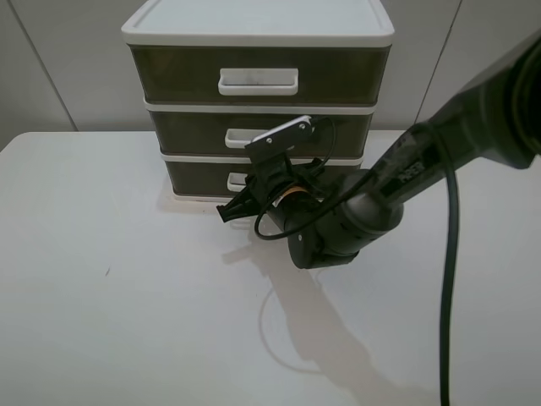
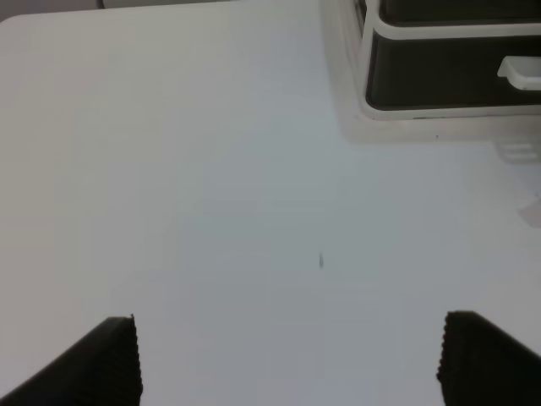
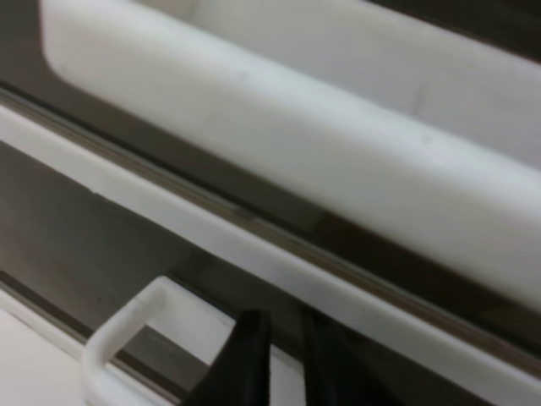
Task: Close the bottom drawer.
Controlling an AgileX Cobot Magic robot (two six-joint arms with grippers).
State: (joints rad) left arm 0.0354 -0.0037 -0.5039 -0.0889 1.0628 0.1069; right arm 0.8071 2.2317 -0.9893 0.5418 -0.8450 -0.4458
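Note:
The white-framed drawer unit (image 1: 258,34) stands at the back of the table. The bottom drawer (image 1: 196,176), dark translucent with a white loop handle (image 1: 236,181), has its front about level with the frame. My right gripper (image 1: 237,204) is shut, its black tips right at that handle. In the right wrist view the two fingers (image 3: 245,359) stand close together against the bottom handle (image 3: 127,326), below the middle drawer's handle (image 3: 296,144). My left gripper (image 2: 287,359) is open and empty over bare table, with the bottom drawer (image 2: 439,80) far ahead of it.
The two upper drawers (image 1: 258,76) are pushed in. The white table (image 1: 127,296) spreads in front of the unit. The right arm's black cable (image 1: 446,279) hangs over the table's right side. A small dark speck (image 2: 320,260) marks the tabletop.

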